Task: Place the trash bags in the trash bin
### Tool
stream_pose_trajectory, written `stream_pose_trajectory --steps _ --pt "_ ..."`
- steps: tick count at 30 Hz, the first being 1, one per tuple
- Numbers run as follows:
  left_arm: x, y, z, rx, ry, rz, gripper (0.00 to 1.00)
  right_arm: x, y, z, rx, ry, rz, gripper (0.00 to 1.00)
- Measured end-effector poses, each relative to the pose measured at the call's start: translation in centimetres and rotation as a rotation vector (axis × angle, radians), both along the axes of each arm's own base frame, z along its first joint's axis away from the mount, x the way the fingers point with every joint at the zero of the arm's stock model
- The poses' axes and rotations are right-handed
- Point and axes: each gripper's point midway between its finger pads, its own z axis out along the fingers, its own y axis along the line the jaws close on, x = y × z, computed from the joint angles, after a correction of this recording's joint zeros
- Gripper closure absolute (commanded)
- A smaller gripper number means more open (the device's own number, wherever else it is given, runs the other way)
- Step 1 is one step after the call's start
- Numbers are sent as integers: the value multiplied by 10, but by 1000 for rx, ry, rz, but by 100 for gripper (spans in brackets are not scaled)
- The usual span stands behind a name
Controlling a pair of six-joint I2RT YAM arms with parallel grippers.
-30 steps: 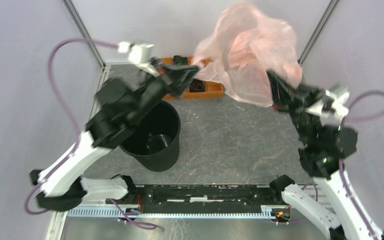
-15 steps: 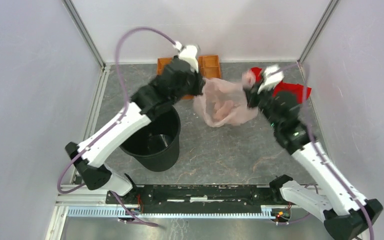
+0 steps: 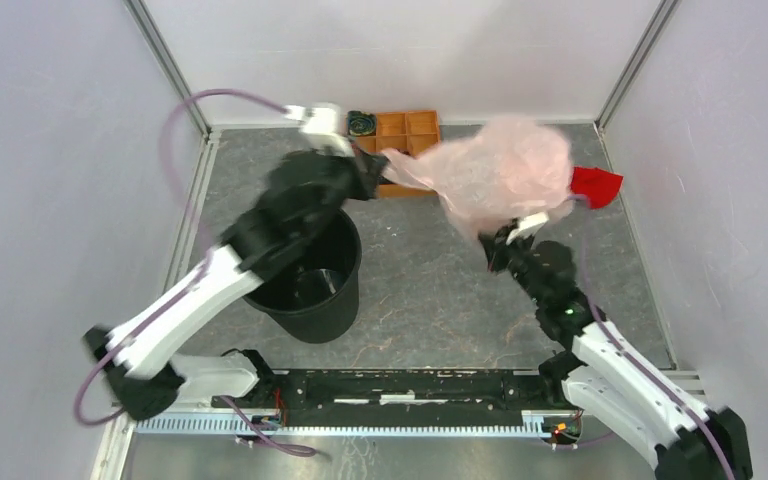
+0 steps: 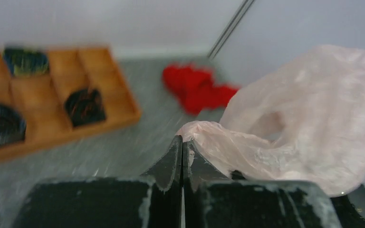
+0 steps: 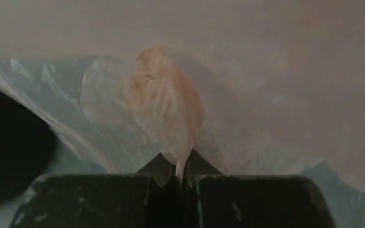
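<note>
The pale pink trash bag (image 3: 505,172) hangs in the air, stretched between both grippers over the back of the table. My left gripper (image 3: 378,165) is shut on its left edge (image 4: 209,137), just behind the black trash bin (image 3: 310,275). My right gripper (image 3: 500,243) is shut on a fold of the bag (image 5: 171,109) from below, right of the bin. The bag fills the right wrist view. The bin stands upright at front left, its mouth partly hidden by my left arm.
An orange compartment tray (image 3: 405,140) with dark items lies at the back, also in the left wrist view (image 4: 52,104). A red cloth (image 3: 597,185) lies at the back right, partly under the bag, and shows in the left wrist view (image 4: 195,88). Walls enclose three sides.
Both arms swung the bag: it was high and spread, then dropped low and bunched, and now is raised and stretched again. The right gripper has pulled nearer; the left has moved lower.
</note>
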Motion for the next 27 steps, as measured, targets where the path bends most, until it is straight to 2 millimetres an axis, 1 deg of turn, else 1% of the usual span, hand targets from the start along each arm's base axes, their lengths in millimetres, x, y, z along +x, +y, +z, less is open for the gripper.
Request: stream_pose_trajectory --steps 1,2,3,4,5,6,7,8,9,10,11,12,13,14,15,16,17,18,19,20,21,22,23,24,25,26,27 --pt "15 -14 -35 84 75 10 98 5 -1 -58 -69 151 -20 99" --pt "29 -28 -72 167 149 14 98 1 -7 -117 -149 312 -40 99" --pt "40 -41 -120 278 246 12 98 -7 -13 -151 -204 414 -53 99" --pt "42 -45 -139 323 285 9 98 -14 -19 -168 -244 476 -65 99" --pt "43 -48 -165 389 345 -1 98 -15 -22 -164 -258 484 -73 99" --pt "40 -50 -173 419 375 -19 98 -12 -22 -148 -257 463 -78 99" --pt "37 -53 -169 422 384 -43 98 -5 -19 -115 -248 416 -79 99" --pt "35 -58 -148 390 362 -75 98 2 -16 -73 -224 347 -78 99" --pt "33 -65 -118 338 318 -111 98 7 -13 -15 -179 245 -73 99" --pt "28 -72 -74 251 237 -162 98 7 -11 41 -127 138 -63 99" --pt "18 -73 -26 158 139 -209 98 -2 -12 113 -51 -13 -49 99" --pt "7 -69 9 86 57 -235 98 -15 -15 158 2 -119 -33 97" --pt "-11 -57 46 9 -35 -268 98 -37 -21 206 64 -249 -10 94" --pt "-31 -40 77 -60 -119 -281 98 -64 -29 240 119 -373 16 92" --pt "-45 -24 96 -114 -182 -279 98 -89 -37 257 157 -465 38 92" --pt "-58 -7 106 -159 -229 -268 98 -110 -44 265 187 -543 54 95" --pt "-70 13 113 -207 -263 -243 98 -126 -50 264 216 -596 62 99" --pt "-74 24 114 -229 -271 -218 98 -129 -51 255 224 -604 66 99" --pt "-73 31 107 -242 -260 -190 98 -124 -49 238 235 -587 66 99" --pt "-66 32 97 -237 -234 -155 98 -104 -41 205 224 -510 61 100" --pt "-54 26 79 -208 -187 -129 98 -84 -33 174 203 -424 54 100" --pt "-41 17 55 -154 -128 -111 98 -54 -21 118 157 -278 36 100" --pt "-22 2 19 -74 -43 -88 98 -33 -13 63 104 -134 19 100" --pt "-2 -15 -23 25 56 -66 98 -16 -9 -5 36 35 -6 99" --pt "9 -25 -52 94 122 -54 98 -11 -11 -76 -48 219 -37 100" --pt "23 -37 -94 189 211 -42 98 -17 -17 -124 -119 351 -60 100" --pt "30 -45 -134 282 296 -37 98 -24 -23 -149 -164 430 -75 99"
